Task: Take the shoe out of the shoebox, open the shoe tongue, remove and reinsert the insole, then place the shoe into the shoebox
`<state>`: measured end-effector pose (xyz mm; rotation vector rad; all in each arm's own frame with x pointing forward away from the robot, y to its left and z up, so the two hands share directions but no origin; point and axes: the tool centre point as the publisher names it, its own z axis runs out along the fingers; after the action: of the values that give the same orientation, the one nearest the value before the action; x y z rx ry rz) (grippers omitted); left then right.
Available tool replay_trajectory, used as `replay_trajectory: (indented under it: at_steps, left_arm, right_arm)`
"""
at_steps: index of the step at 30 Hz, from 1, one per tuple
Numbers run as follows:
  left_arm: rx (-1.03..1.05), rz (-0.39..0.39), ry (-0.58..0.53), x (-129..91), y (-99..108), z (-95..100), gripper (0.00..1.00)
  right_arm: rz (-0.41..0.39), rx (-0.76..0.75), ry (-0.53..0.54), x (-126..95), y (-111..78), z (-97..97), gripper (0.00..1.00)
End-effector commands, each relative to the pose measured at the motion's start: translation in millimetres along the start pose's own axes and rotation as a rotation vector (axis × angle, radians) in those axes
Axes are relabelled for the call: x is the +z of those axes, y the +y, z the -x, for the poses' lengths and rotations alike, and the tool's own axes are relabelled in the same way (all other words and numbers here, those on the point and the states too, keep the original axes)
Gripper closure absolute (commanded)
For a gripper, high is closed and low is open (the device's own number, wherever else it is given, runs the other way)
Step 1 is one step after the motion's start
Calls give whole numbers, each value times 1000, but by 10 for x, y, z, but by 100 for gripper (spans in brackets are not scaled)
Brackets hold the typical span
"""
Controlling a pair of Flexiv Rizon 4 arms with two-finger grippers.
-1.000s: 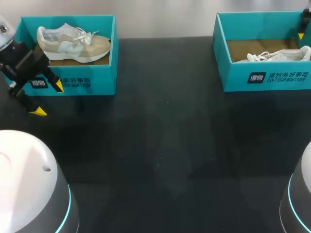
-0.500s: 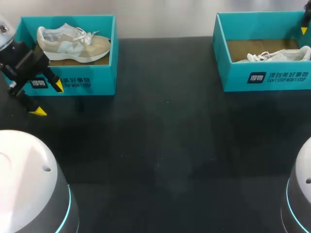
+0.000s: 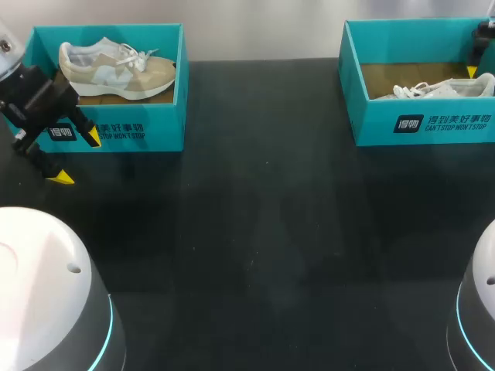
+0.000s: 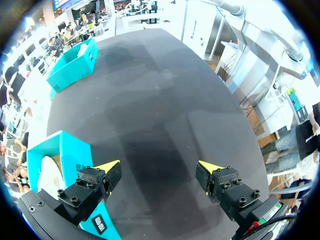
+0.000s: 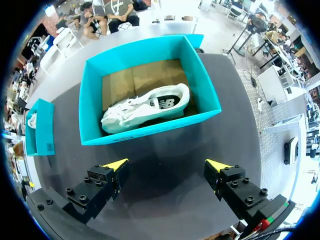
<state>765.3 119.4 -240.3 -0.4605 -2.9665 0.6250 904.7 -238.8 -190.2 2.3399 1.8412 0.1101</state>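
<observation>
A black table (image 3: 263, 216) fills the scene, with one teal shoebox at each far corner. At the left side, the left gripper (image 3: 76, 158) hovers well above the table just in front of the left shoebox (image 3: 116, 133), near its outer front corner. Its two yellow-tipped fingers are spread wide, holding nothing and touching nothing. In the left wrist view only bare tabletop lies between the fingers, and the box wall stands just beside one finger. Inside this box a beige and white shoe (image 3: 116, 68) rests upright on its sole, laces up, toe pointing toward the middle of the table. The middle of the table is bare. At the far right stands the right shoebox (image 3: 433, 122), holding a white shoe (image 3: 433, 90) that rests upright on its sole on the brown cardboard floor, close to the front wall. The right gripper (image 5: 166, 165) hangs above the outer end of this box, and only one yellow tip shows in the head view. Seen from its wrist, its fingers are wide apart and empty, with the box and shoe ahead of them, apart from both tips.
</observation>
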Motion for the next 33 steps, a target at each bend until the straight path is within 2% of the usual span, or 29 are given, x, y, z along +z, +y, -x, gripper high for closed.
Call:
replay_trajectory:
  at_steps: [1, 13, 14, 17, 20, 26, 29, 32, 33]
  left_arm:
    - [1, 2, -1, -3, 3, -10, 0]
    - [1, 2, -1, -3, 3, -10, 0]
    - [18, -15, 16, -52, 29, -5, 0]
    - [-37, 55, 7, -141, 123, 61, 0]
    - [-98, 92, 3, -224, 236, 144, 0]
    - [-79, 160, 6, -393, 374, 234, 0]
    - [-65, 162, 21, -458, 461, 273, 0]
    - [50, 141, 38, -548, 594, 375, 0]
    - [51, 155, 40, -574, 647, 426, 0]
  right_arm:
    - [11, 1, 3, -4, -47, 17, 0]
    - [11, 1, 3, -4, -47, 17, 0]
    - [11, 1, 3, -4, -47, 17, 0]
    - [11, 1, 3, -4, -47, 17, 0]
    - [11, 1, 3, -4, -47, 17, 0]
    - [11, 1, 3, -4, -47, 17, 0]
    - [11, 1, 3, -4, -47, 17, 0]
    - [11, 1, 3, -4, -47, 17, 0]
    - [11, 1, 3, -4, -47, 17, 0]
